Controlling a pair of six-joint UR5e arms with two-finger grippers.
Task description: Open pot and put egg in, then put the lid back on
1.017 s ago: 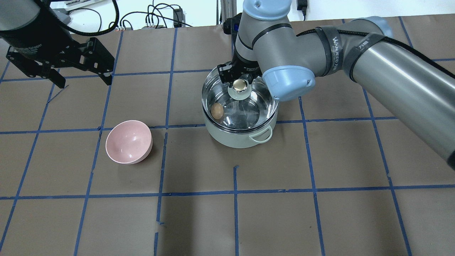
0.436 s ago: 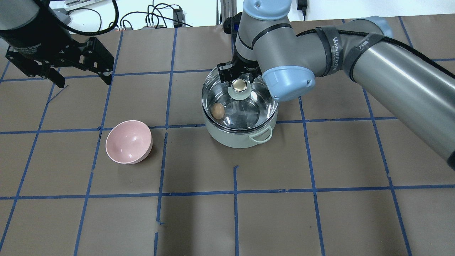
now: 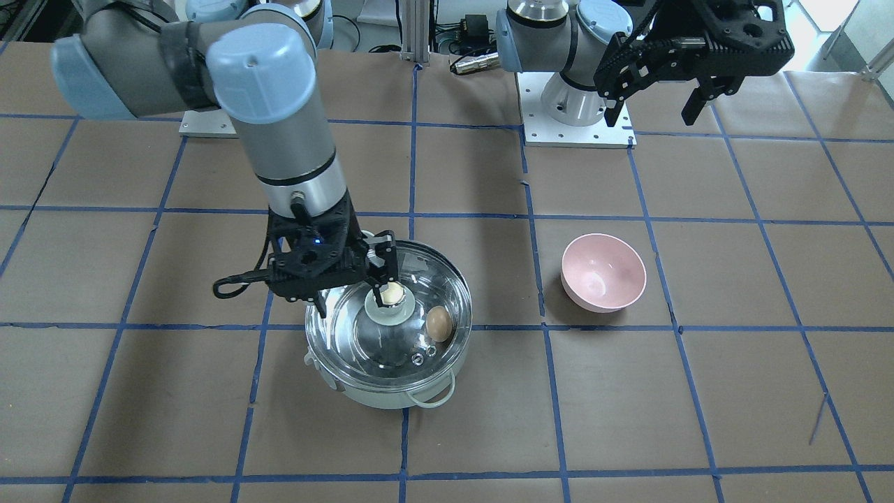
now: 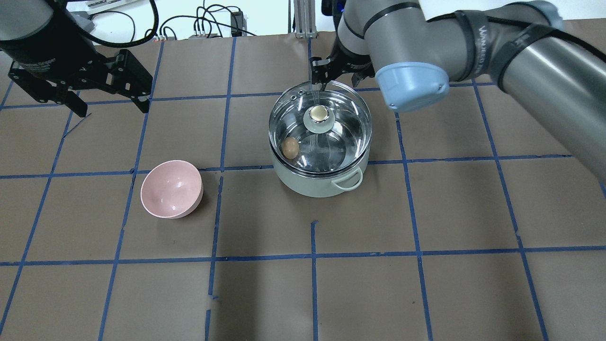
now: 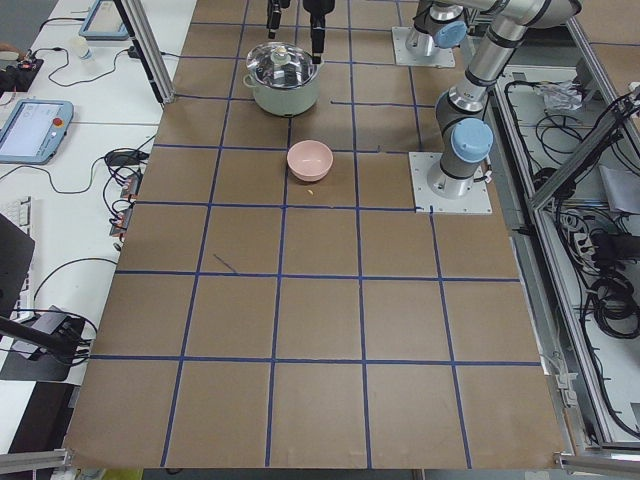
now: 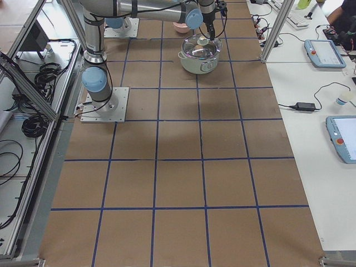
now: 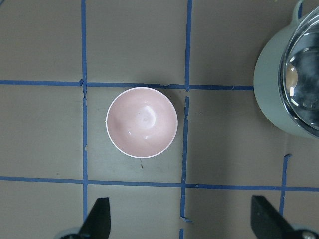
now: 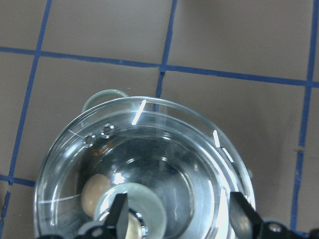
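The pale mint-green pot (image 4: 312, 185) stands mid-table with the clear glass lid (image 4: 348, 124) resting on it. The lid's golden knob (image 4: 318, 112) stands free. The brown egg (image 4: 289, 147) lies inside the pot at its left side, seen through the glass, and it also shows in the front view (image 3: 439, 323). My right gripper (image 8: 178, 196) is open and empty, above the lid's far edge and beside the knob. My left gripper (image 4: 112, 111) is open and empty, high at the far left, with the pink bowl (image 7: 142, 122) below it.
The pink bowl (image 4: 171, 189) sits empty on the brown paper, left of the pot. Blue tape lines form a grid on the table. Cables lie along the far edge (image 4: 203, 23). The arm bases stand on plates at the robot's side (image 3: 576, 105).
My right gripper has risen and drawn back from the lid knob toward the far side. The lid stays on the pot with the egg inside. The left arm has not moved.
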